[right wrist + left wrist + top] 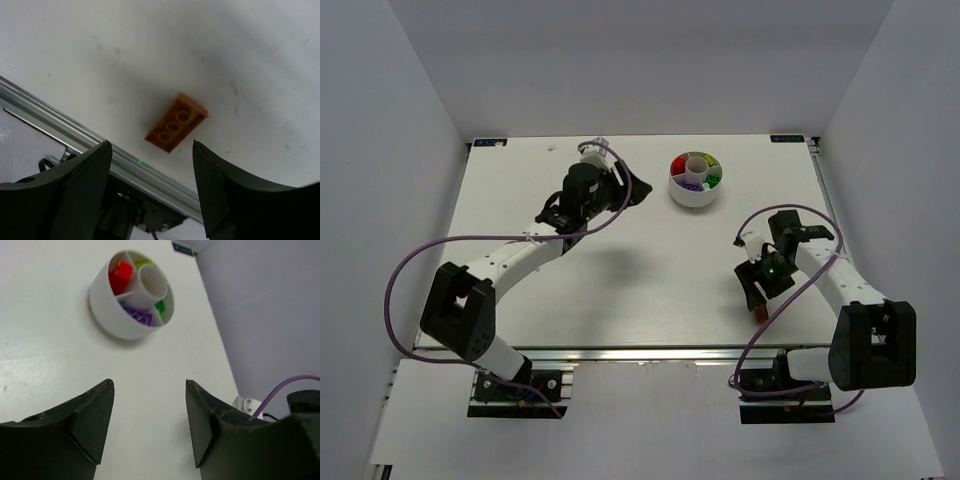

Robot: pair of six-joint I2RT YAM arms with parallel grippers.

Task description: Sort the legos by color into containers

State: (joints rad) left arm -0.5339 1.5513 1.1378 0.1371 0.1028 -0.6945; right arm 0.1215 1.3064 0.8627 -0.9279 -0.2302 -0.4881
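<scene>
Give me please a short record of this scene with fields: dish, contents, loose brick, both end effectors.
dish: round white dish, far part of the table
contents: red brick, purple bricks, green brick, yellow-green brick, in separate wedges
loose brick: orange brick, flat on the table by its near edge, not held
left end effector: open, empty, facing the dish
right end effector: open, empty, above the orange brick

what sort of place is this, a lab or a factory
Most likely a robotics lab test cell: a plain white tabletop boxed in by blank pale walls, two black-and-white robot arms bolted at its near edge, and one round white plastic divided dish.
</scene>
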